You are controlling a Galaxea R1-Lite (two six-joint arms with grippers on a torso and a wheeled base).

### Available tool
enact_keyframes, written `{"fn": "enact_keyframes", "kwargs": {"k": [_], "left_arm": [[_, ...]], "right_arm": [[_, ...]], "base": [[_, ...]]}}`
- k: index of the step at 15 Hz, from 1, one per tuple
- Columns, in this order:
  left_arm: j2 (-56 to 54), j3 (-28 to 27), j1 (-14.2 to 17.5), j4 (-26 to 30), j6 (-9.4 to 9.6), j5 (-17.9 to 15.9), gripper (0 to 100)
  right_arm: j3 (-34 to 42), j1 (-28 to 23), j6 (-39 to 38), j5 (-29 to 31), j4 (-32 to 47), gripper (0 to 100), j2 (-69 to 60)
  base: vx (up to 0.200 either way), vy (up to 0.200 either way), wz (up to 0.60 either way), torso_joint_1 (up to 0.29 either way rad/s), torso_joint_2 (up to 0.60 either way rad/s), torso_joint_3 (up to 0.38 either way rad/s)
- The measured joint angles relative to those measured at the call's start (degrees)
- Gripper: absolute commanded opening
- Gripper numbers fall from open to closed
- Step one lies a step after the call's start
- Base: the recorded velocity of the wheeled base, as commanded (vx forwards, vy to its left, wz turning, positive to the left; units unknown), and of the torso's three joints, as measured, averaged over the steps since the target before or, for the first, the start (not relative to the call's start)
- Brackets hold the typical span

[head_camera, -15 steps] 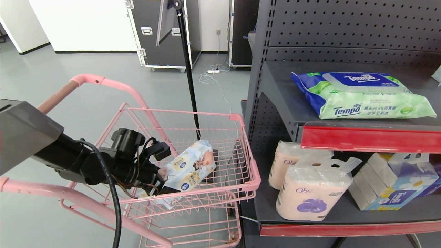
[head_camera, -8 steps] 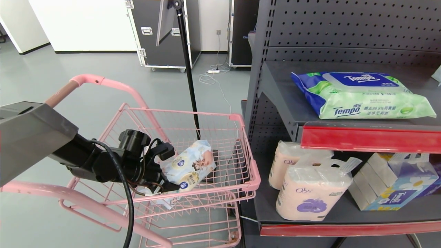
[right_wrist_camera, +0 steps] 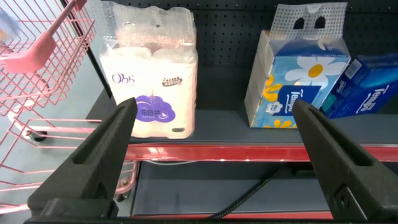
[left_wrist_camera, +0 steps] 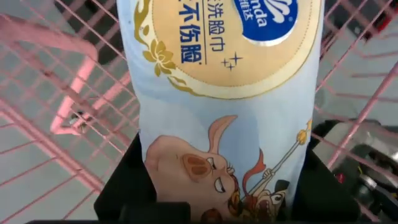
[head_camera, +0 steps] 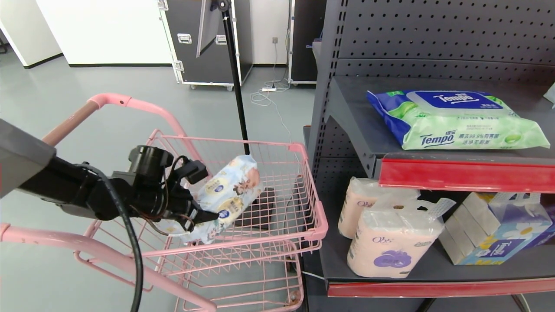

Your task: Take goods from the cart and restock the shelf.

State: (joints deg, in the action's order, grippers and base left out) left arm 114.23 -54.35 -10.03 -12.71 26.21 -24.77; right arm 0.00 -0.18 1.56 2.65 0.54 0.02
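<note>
A light blue soft pack of tissues (head_camera: 232, 188) with a cartoon print hangs tilted above the floor of the pink cart (head_camera: 313, 208). My left gripper (head_camera: 196, 207) is shut on its near end, inside the basket. In the left wrist view the pack (left_wrist_camera: 224, 112) runs away from the camera, with the gripper (left_wrist_camera: 227, 196) and its dark fingers (left_wrist_camera: 127, 186) pressed to both sides. My right gripper (right_wrist_camera: 214, 155) stands open in front of the lower shelf (right_wrist_camera: 249, 127), with nothing between its fingers.
The shelf unit (head_camera: 466, 175) stands right of the cart. Its upper board carries a green wipes pack (head_camera: 455, 119). The lower board holds toilet roll packs (head_camera: 390, 242) and boxed tissues (head_camera: 494, 234), seen also as rolls (right_wrist_camera: 152, 74) and boxes (right_wrist_camera: 298, 81). A black stand pole (head_camera: 236, 86) rises behind the cart.
My left gripper has lifted the tissue pack off the cart floor, up and slightly back toward the handle. The shelf goods have not moved.
</note>
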Motion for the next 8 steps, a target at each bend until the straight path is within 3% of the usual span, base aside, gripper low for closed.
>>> {"fn": "enact_keyframes", "kwargs": {"k": [4, 8], "left_arm": [[-14.4, -0.1, 1.3, -0.2, -9.96, 0.3, 0], [-32.6, 4.0, 5.8, 0.4, -15.04, 1.0, 0]], "right_arm": [[0.0, 0.0, 0.0, 0.0, 0.0, 100, 0.0], [0.0, 0.0, 0.0, 0.0, 0.0, 100, 0.0]], "base": [[0.0, 0.0, 0.0, 0.0, 0.0, 0.0], [0.0, 0.0, 0.0, 0.0, 0.0, 0.0]]}}
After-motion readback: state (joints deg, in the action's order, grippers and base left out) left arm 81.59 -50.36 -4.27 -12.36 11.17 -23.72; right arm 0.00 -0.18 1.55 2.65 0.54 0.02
